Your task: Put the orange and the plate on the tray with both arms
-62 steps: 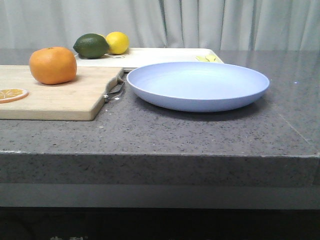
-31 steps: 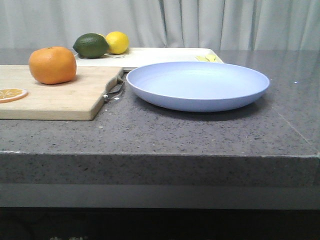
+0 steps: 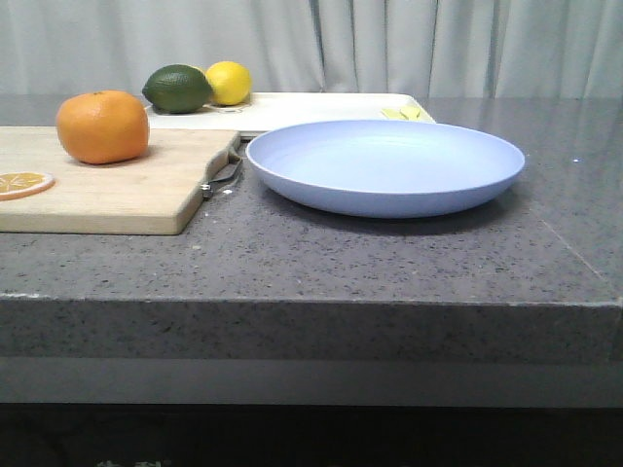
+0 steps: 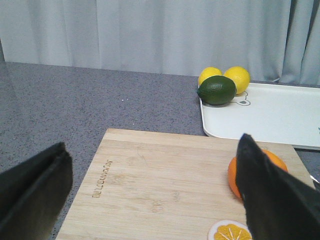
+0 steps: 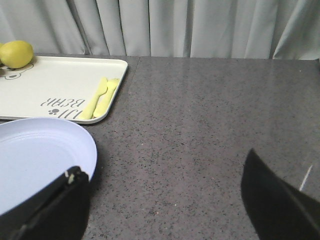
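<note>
Nothing on the grey speckled stone table [image 3: 389, 263] has shifted since the earlier front views: the whole round bright-orange orange [image 3: 102, 126] sits exactly where it did, on the far part of the thick light wooden cutting board [image 3: 117, 190], with the thin flat orange slice [image 3: 23, 183] lying on the same board nearer the camera and to the left. Just right of the board, touching or almost touching its metal handle [image 3: 222, 179], rests the large shallow pale lavender-blue plate [image 3: 384, 165], flat on the table. Behind both lies the flat rectangular cream-white tray [image 3: 321, 105], and on its left end sit a dark green lime [image 3: 177, 89] and a yellow lemon [image 3: 228, 83] side by side; the left wrist view shows a second lemon [image 4: 209, 76] beside them. Pale yellow cutlery [image 5: 100, 97] lies on the tray near its right edge. No arm appears in the front view. From the left wrist camera the left tool [image 4: 152, 200] hangs over the cutting board with its black fingers [image 4: 270, 192] spread wide apart, the orange partly hidden behind one of them. The right tool [image 5: 165, 210] is likewise spread wide and grips nothing, one finger just over the plate's rim, the other over bare table.
</note>
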`<state>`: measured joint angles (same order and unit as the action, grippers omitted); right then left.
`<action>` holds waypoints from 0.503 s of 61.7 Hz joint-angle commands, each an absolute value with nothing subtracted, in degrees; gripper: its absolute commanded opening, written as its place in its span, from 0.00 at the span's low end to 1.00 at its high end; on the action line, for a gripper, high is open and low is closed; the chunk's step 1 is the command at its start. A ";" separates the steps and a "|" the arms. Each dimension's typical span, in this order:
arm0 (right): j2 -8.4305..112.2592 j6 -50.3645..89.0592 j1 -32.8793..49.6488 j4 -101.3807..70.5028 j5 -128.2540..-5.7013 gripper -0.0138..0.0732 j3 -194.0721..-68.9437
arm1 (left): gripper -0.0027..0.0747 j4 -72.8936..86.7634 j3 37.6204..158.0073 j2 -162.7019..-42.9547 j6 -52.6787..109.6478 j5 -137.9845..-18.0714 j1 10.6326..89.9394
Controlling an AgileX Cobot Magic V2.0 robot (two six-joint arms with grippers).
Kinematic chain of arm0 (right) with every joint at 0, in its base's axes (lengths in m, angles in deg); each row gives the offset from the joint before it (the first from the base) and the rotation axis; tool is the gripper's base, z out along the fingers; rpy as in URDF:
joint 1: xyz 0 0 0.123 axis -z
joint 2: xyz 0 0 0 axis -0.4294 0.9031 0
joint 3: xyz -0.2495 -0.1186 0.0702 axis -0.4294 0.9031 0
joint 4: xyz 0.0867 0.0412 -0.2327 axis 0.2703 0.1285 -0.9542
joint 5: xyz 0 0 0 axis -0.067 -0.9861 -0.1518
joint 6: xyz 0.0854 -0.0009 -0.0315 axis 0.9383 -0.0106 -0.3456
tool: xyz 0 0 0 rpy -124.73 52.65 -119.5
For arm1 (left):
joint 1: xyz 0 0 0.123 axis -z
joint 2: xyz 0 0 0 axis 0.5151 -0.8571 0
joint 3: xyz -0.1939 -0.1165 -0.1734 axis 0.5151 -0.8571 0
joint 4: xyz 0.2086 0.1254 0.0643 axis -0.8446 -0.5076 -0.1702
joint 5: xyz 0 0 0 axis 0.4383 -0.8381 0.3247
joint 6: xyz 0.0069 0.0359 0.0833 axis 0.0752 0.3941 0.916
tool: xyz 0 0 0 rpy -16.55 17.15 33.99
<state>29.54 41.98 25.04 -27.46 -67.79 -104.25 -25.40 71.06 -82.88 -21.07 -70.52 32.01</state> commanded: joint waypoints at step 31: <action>29.73 41.40 25.30 -27.51 -62.51 0.91 -106.18 | 0.77 -22.74 76.54 -87.54 -21.08 -65.20 32.82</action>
